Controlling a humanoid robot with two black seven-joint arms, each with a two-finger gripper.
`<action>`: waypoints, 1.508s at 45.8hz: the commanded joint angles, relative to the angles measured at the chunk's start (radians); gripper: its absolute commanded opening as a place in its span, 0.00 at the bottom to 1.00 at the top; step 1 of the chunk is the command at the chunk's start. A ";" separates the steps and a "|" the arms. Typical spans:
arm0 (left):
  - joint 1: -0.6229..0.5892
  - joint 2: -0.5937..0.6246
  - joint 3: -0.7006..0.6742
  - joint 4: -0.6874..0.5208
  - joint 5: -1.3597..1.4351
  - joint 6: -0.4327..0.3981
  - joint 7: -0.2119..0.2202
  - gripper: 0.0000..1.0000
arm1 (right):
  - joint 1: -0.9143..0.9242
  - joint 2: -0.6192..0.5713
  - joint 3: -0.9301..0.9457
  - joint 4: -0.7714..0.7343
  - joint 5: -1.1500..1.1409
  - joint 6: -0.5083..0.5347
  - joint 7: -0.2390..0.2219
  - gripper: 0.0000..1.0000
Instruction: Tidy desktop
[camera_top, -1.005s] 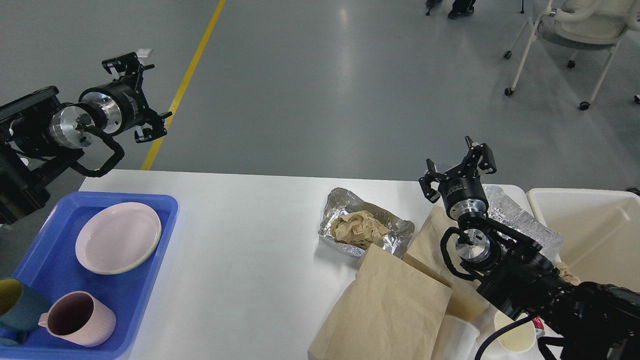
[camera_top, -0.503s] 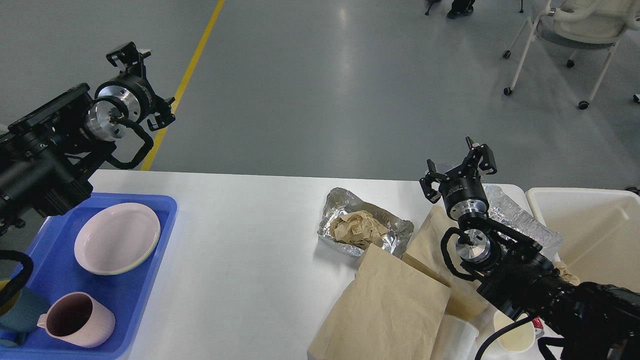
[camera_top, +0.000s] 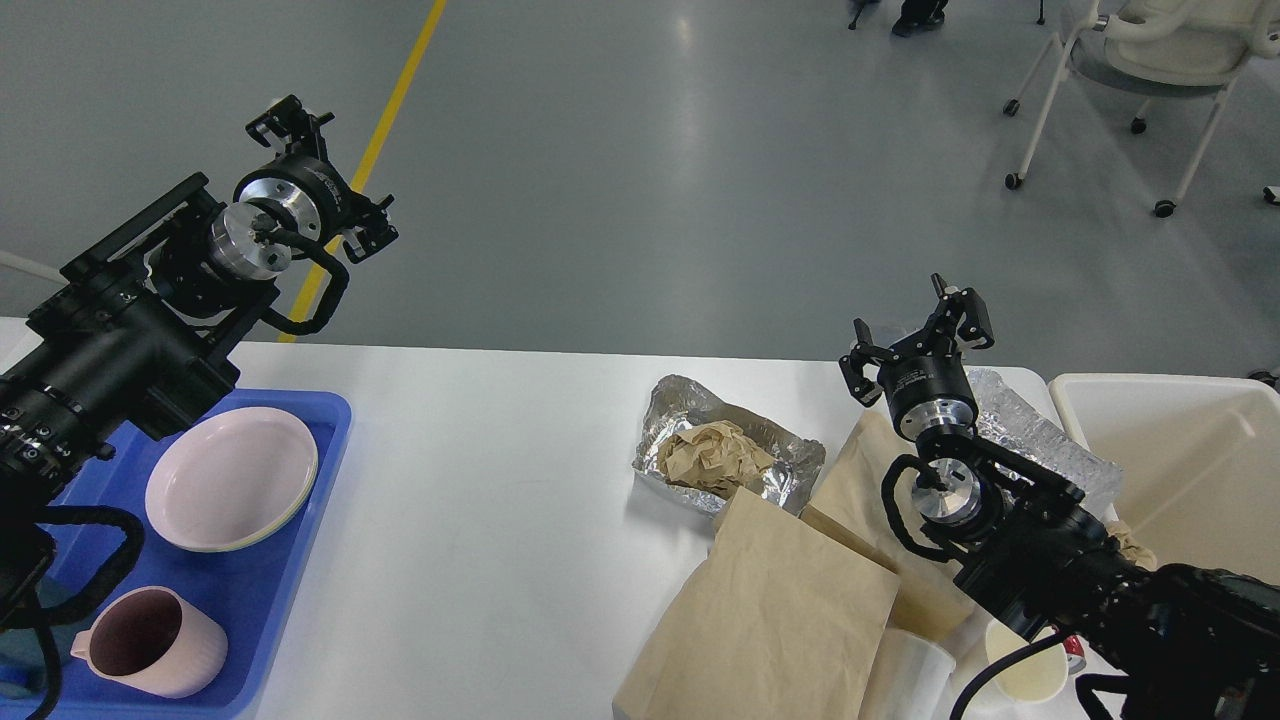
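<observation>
Fingers on both my grippers spread wide, nothing held. Left gripper (camera_top: 322, 170) hangs raised past the far left edge of the surface (camera_top: 480, 520), over grey floor (camera_top: 650, 180). Right gripper (camera_top: 915, 335) sits above the far right edge, over a sheet of clear bubble wrap.

White surface fills the lower part of the view; far edge runs straight across, far-right corner rounded, near edge cut off by the frame. Wide bare stretch in the middle, between blue tray (camera_top: 300, 560) and foil wrap (camera_top: 790, 470), free for moving.

Blue tray at left, near the left edge: pink plate (camera_top: 235, 475) in it, pink mug (camera_top: 150, 640) nearer me. My left arm covers the tray's left part; something dark teal at bottom left, mostly hidden, can't identify.

Foil wrap holds crumpled brown paper (camera_top: 715, 455). Brown paper bag (camera_top: 770, 610) lies flat, its far corner over the foil's near edge, bottom cropped. Second brown bag (camera_top: 860, 490) beside it, partly under my right arm. White paper cup (camera_top: 915, 675) and another cup (camera_top: 1020, 675) at bottom right, half hidden by arm and cable. Off-white bin (camera_top: 1180, 420) at far right, cut by the frame. Wheeled chair (camera_top: 1150, 60) on the floor, top right, cropped.
</observation>
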 joint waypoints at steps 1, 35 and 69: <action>0.007 -0.010 -0.008 0.001 0.002 0.002 0.000 0.97 | 0.002 0.000 0.000 0.000 0.000 0.000 0.000 1.00; 0.022 -0.039 0.000 0.004 0.004 0.002 0.000 0.97 | 0.002 0.000 0.000 0.002 0.000 0.000 0.000 1.00; 0.234 -0.085 -0.023 0.024 0.004 -0.008 -0.002 0.97 | 0.002 0.000 0.000 0.002 0.000 0.000 0.000 1.00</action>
